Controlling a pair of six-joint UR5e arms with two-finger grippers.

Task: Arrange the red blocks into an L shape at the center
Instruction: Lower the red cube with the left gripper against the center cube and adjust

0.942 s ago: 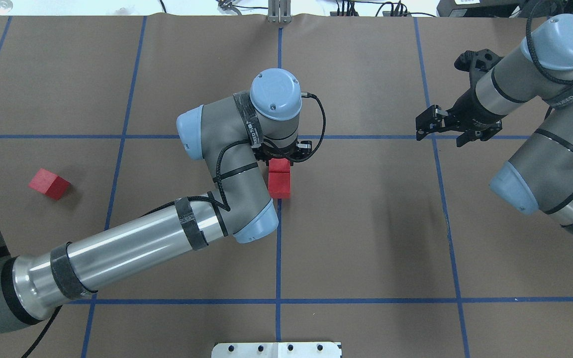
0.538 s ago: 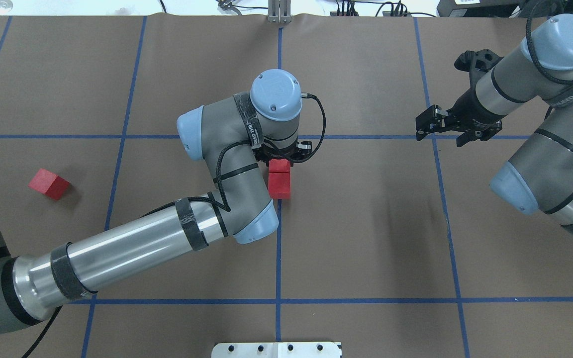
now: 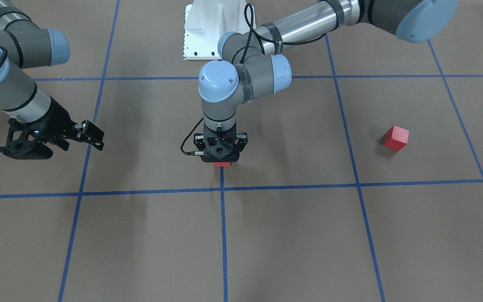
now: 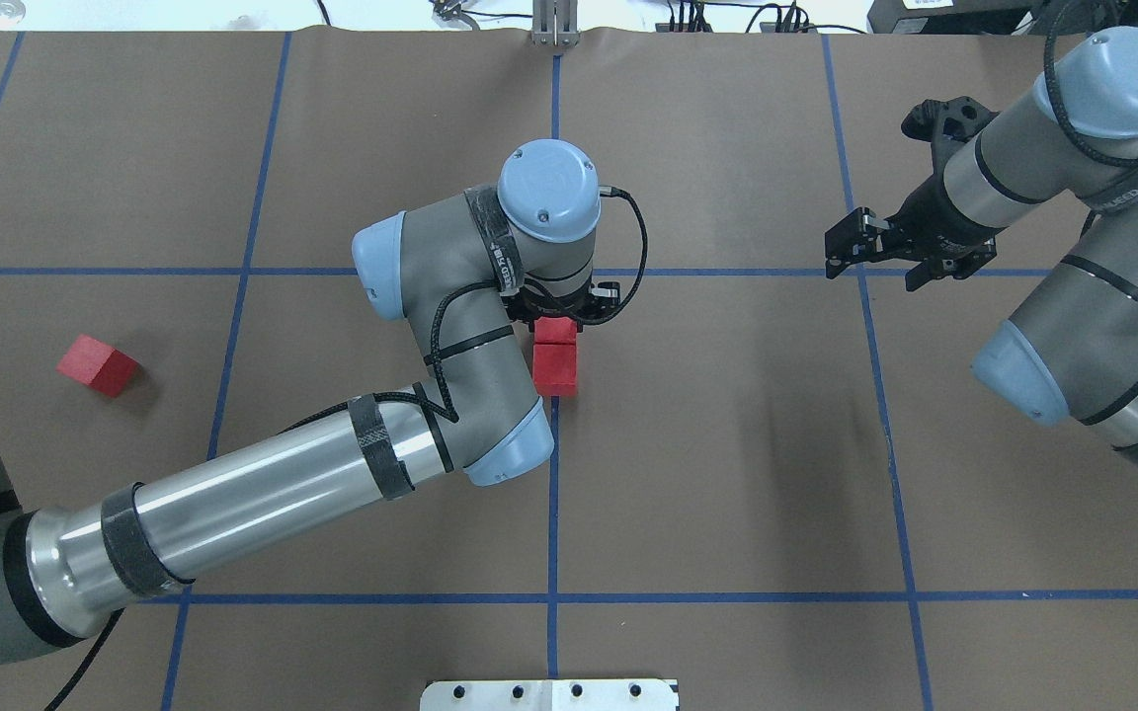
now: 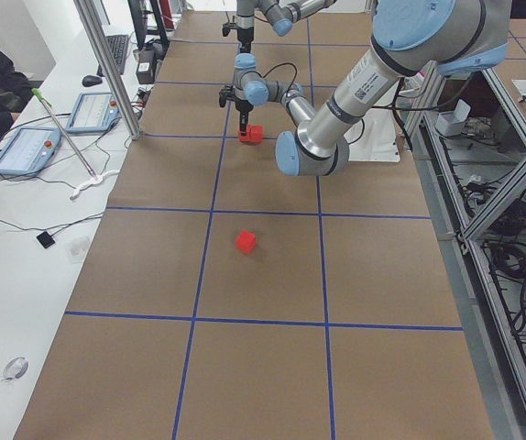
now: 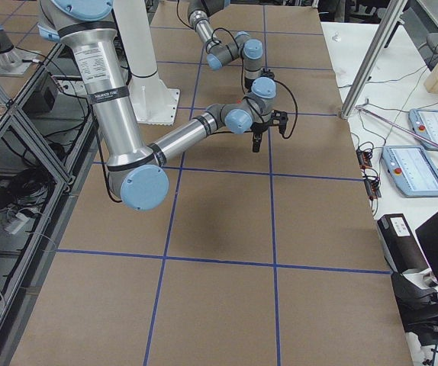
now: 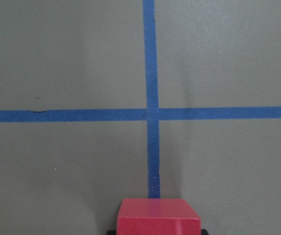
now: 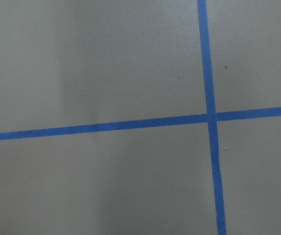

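Left gripper (image 4: 567, 314) down over the far one of two touching red blocks (image 4: 555, 363) at the center (image 4: 553, 464) — fingers flank it closely; clamped or not, cannot tell. Right gripper (image 4: 863, 253) spread apart, empty. Third block (image 4: 98, 363) well apart, left side.

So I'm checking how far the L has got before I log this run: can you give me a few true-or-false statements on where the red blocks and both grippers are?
1. Two red blocks sit touching in a short row at the middle blue line. True.
2. The third red block already completes the L. False: it lies alone on the robot's left side, beyond the next blue line.
3. The right gripper holds a block. False: it is empty, out over the table's right side.
4. The left gripper is at the block of the pair farther from the robot's base. True.
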